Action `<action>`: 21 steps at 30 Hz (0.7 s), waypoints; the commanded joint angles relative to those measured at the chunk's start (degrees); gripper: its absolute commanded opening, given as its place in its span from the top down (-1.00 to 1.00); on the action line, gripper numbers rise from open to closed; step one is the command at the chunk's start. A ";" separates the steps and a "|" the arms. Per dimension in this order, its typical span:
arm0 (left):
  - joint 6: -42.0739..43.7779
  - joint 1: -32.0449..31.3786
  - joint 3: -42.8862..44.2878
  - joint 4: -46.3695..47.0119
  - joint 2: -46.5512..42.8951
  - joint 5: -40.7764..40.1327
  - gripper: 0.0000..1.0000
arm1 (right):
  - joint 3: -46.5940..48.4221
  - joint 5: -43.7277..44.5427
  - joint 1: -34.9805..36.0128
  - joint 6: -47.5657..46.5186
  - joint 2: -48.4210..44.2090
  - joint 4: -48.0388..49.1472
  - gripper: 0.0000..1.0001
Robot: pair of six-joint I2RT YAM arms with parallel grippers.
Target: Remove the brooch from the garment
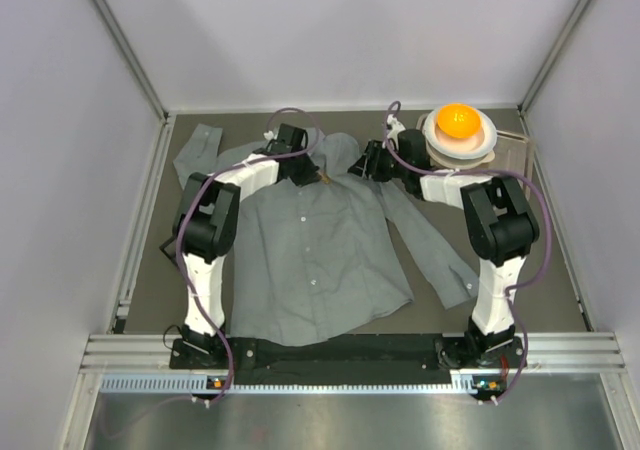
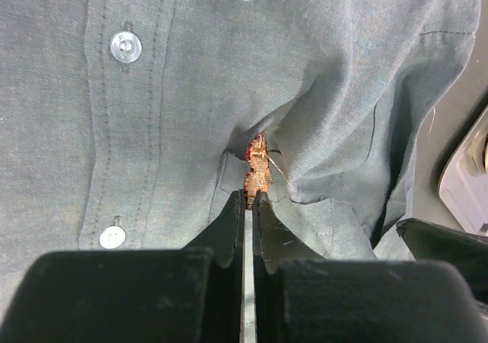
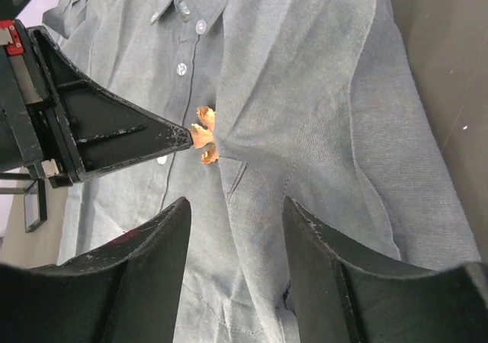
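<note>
Up top: grey long-sleeved button-up shirt (image 1: 320, 260) flat on dark desk (image 1: 150, 270), walls close all round, bare strips either side. Left wrist: left claw (image 2: 248, 198) clenched on tiny orange-red brooch (image 2: 257, 168), right by the button placket. Right wrist: right claw (image 3: 235, 206) released, spread over cloth just beside brooch.
</note>
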 commanded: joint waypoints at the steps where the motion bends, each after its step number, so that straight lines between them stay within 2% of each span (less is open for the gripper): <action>1: 1.14 1.12 -4.44 6.39 -4.75 -2.17 1.00 | -0.04 -0.91 -0.63 -0.56 -3.36 3.42 -0.04; 13: -0.88 1.83 -5.59 14.75 -6.87 0.21 1.00 | -0.13 -1.00 -0.98 -0.56 -3.36 3.16 -0.04; 16: -0.45 1.83 -4.01 11.69 -7.04 -0.05 1.00 | -0.22 -0.47 -1.24 -0.82 -3.45 2.20 -0.04; 21: 1.83 1.83 -9.97 10.19 -14.31 -3.04 1.00 | -1.18 2.50 -1.24 -3.10 -5.82 -2.37 -0.04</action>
